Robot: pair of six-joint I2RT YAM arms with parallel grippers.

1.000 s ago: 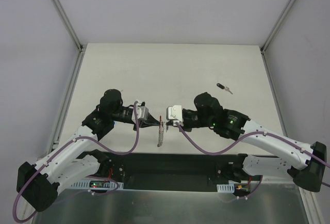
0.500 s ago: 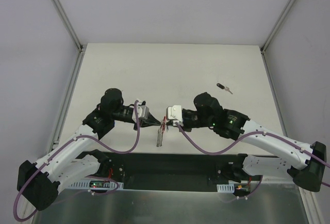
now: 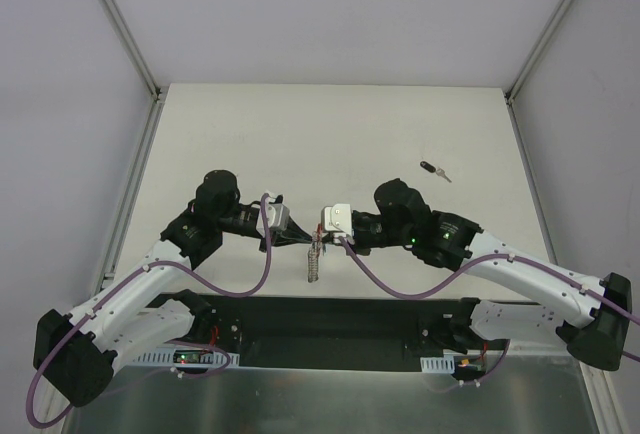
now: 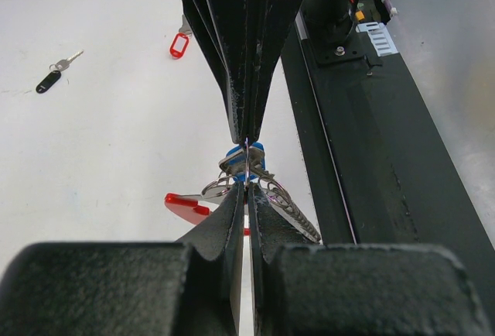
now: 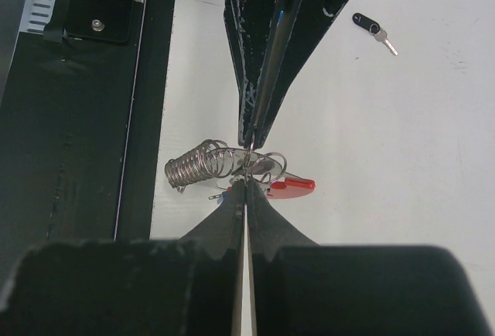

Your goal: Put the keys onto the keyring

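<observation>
Over the white table (image 3: 330, 124) we found both arms almost where they had been a second before, their meeting tips still in place. The left gripper (image 3: 308, 241) and right gripper (image 3: 322, 241) were each pressed fully shut, tip to tip, pinching the thin wire of the keyring (image 3: 315, 262), whose chain trailed towards the arm bases, a blue-tagged key (image 4: 246, 156) and a red plastic piece (image 4: 184, 207) bunched at the tips. A black-tagged key (image 3: 432, 169) lay well apart, far right of the jaws
</observation>
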